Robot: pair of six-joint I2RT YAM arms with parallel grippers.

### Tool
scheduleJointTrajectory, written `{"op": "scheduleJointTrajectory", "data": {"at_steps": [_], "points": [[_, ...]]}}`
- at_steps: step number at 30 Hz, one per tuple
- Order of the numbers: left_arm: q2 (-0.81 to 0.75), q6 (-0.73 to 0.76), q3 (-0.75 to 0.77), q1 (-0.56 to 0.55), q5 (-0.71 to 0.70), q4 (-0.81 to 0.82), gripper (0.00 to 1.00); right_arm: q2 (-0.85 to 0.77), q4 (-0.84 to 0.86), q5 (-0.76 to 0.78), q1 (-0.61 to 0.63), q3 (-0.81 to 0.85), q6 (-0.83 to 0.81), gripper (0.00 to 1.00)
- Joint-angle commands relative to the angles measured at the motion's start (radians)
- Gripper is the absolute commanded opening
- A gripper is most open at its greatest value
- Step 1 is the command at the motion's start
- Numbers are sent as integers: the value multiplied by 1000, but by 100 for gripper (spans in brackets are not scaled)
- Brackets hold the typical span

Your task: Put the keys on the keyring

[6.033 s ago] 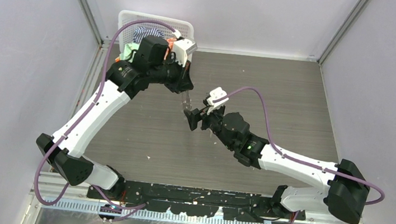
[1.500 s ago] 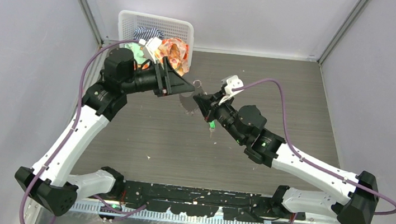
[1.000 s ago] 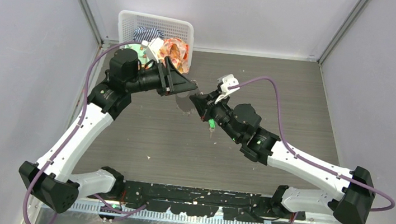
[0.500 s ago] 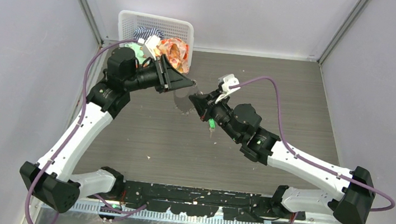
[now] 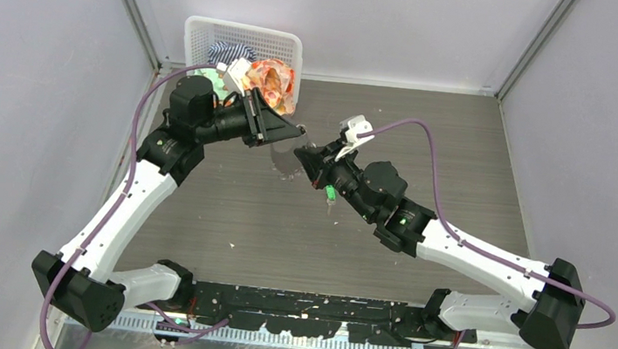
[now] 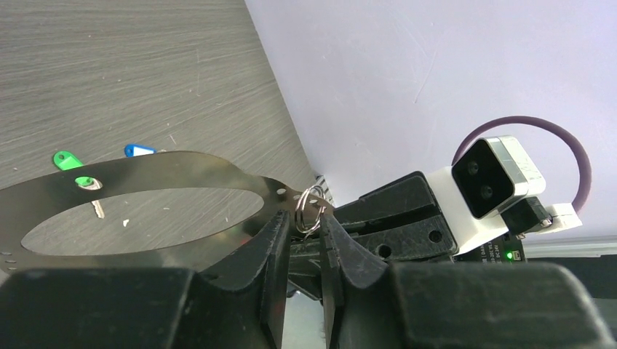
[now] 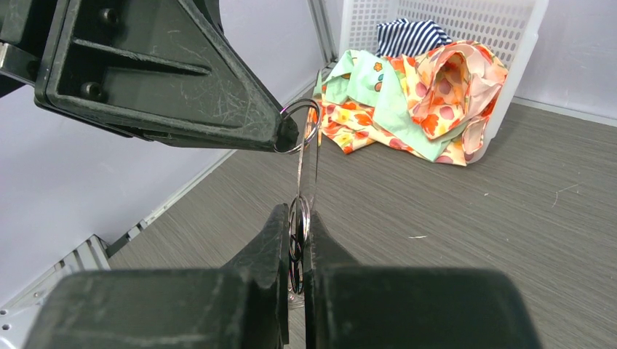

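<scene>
Meeting above a grey wood-grain table (image 5: 449, 147) in the overhead view, the left gripper (image 5: 293, 133) and right gripper (image 5: 305, 158) share a large, thin, silvery-grey keyring (image 5: 285, 161), held off the surface between them. A tiny green-headed key (image 5: 331, 195) lies on the table near the right gripper. In the far left corner, a white plastic lattice basket (image 5: 216, 34) holds a navy-striped cloth (image 5: 233, 50), and an orange floral garment (image 5: 270, 82) spills over its front edge.

From the left wrist, the left jaws stand narrow, pinching a small wire split ring (image 6: 311, 211) at the end of the keyring's flat band. The green-headed key and a tiny blue-headed key (image 6: 138, 150) lie loose on the table, near each other.

From the right wrist, the right jaws are almost closed on small rings at the band's lower end. Behind them, the orange floral garment and a mint-green cloth (image 7: 364, 87) spread from the basket onto the table, with the navy-striped cloth at the back.
</scene>
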Motion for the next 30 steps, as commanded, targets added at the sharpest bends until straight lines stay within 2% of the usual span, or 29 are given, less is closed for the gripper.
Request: {"op": "scheduleJointTrajectory", "data": {"at_steps": [1, 10, 18, 26, 28, 30], "points": [[-21, -20, 15, 5, 12, 70, 22, 0, 80, -7, 7, 41, 16, 1], [-29, -2, 4, 5, 15, 56, 17, -2, 83, -3, 10, 35, 21, 1], [-12, 59, 13, 5, -84, -41, 1, -12, 79, -5, 13, 26, 20, 1], [8, 62, 61, 15, -26, 5, 0, -18, 66, -3, 14, 14, 16, 1], [3, 52, 60, 15, -4, 17, 5, -23, 66, -1, 14, 8, 15, 1], [-4, 40, 58, 15, 18, 26, 28, -29, 64, 2, 15, 3, 13, 1]]}}
